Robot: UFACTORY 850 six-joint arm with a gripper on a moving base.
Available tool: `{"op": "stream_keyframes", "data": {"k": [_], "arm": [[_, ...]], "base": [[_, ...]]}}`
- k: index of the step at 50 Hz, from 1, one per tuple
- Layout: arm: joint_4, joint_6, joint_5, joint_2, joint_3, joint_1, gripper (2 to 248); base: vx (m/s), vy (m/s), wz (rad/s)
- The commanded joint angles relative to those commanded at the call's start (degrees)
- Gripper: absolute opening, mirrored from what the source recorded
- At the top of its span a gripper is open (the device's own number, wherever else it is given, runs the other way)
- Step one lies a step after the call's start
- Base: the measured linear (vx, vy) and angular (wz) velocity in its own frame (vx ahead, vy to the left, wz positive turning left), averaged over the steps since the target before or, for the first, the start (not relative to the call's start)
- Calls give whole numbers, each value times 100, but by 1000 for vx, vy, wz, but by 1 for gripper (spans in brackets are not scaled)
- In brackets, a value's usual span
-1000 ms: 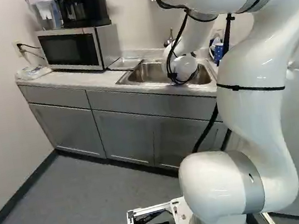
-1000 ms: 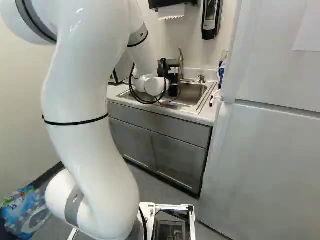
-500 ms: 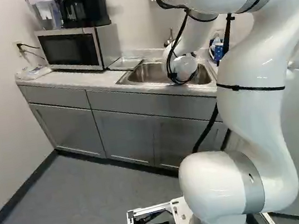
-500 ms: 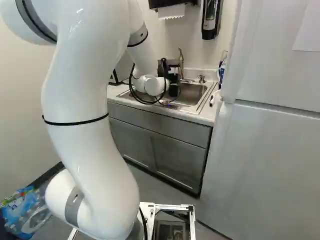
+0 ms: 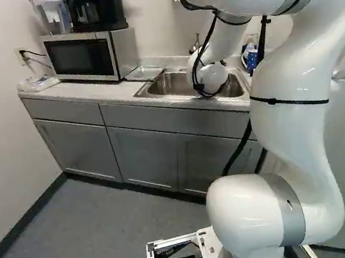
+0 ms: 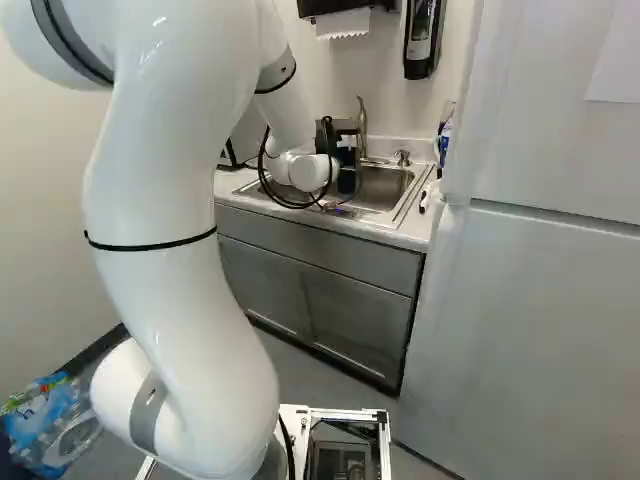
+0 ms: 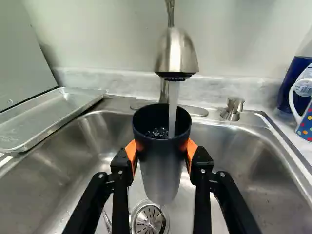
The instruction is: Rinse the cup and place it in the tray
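Observation:
In the right base view my gripper (image 6: 346,158) shows as a dark shape over the sink (image 6: 408,205), partly hidden by the wrist. The wrist view has the gripper (image 7: 161,153) shut on the dark cup (image 7: 160,168), an orange pad against either side. Upright under the faucet (image 7: 176,53), the cup takes a running stream of water through its mouth, and water glints inside. Below it lies the sink drain (image 7: 148,219). A shallow metal tray (image 7: 46,116) rests on the counter beside the sink; the left base view also shows this tray (image 5: 145,73), next to the microwave.
The microwave (image 5: 82,57) stands on the counter beyond the tray. A soap pump (image 7: 232,108) rises behind the sink's rim, with a dotted mug (image 7: 304,117) and a blue container (image 7: 294,85) beside the sink. A tall fridge (image 6: 540,300) borders the counter.

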Motion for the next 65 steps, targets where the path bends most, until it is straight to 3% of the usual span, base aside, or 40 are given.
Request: {"op": "stream_keyframes", "data": {"k": [65], "arm": [[0,0,0,0,0,0,119]], "base": [[0,0,0]]}}
